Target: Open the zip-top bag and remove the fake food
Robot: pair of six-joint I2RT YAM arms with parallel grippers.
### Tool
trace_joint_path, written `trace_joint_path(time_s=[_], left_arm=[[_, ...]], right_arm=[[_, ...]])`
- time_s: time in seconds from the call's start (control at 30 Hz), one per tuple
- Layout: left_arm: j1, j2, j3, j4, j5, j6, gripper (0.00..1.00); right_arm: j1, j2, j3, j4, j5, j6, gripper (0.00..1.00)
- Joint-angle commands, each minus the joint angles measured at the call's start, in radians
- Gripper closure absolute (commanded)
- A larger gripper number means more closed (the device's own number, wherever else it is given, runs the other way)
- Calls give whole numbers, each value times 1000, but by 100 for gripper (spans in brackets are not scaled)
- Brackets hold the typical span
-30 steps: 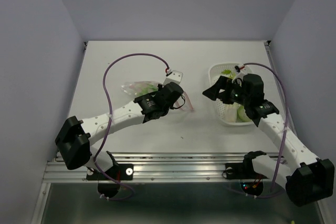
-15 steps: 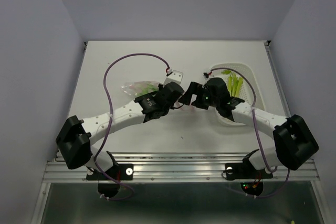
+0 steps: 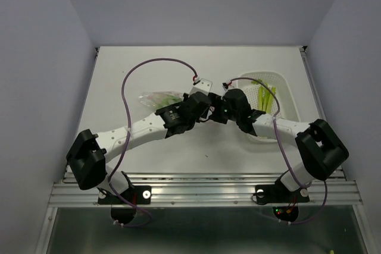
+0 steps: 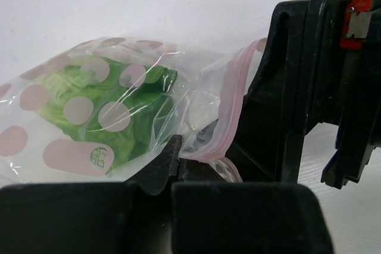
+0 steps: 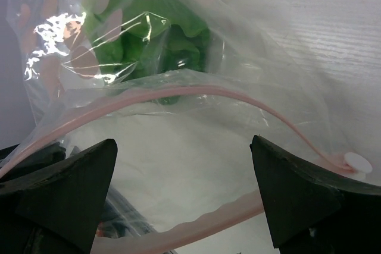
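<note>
lying on the white table [image 3: 149, 66] a bit left of centre, the zip-top bag [image 3: 156, 96] points its pink zip end toward the middle, where both grippers meet. one piece of the fake food [image 5: 169, 40], bright green and leafy, sits inside toward the closed end, behind the pink dots of the print. the two halves of the zip strip [image 5: 178, 90] are spread apart in the right wrist view, so the mouth gapes.

left gripper [image 4: 174, 157] is pinched tight on the plastic right beside the strip. right gripper [image 5: 181, 197] is spread wide at the bag's mouth, a finger out on each side, not clamping anything i can see.

off to the right, the white perforated tray [image 3: 287, 94] holds thin yellow-green stalks [image 3: 266, 95], and the right arm [image 3: 280, 126] crosses over its near corner.
</note>
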Motion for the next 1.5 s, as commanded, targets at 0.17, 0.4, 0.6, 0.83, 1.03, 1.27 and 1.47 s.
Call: trace_joint_path(time_s=[0.17, 0.4, 0.6, 0.83, 1.03, 1.27, 1.47], left_arm=[[-6, 5, 76, 57, -36, 46, 100], [-7, 8, 70, 60, -51, 46, 100], [-7, -7, 58, 77, -21, 40, 100], [-6, -14, 53, 67, -36, 23, 100], [-6, 14, 95, 34, -38, -8, 100], [-6, 43, 132, 13, -36, -37, 100], [-6, 48, 152, 2, -21, -42, 100]], right_arm=[[24, 46, -21, 264, -21, 45, 0], [42, 109, -21, 359, -41, 52, 3], [42, 126, -40, 355, 32, 72, 3], [51, 126, -47, 344, 66, 84, 19], [82, 71, -61, 272, 147, 41, 44], [125, 66, -55, 223, 190, -10, 44], [146, 101, -27, 205, 201, -33, 44]])
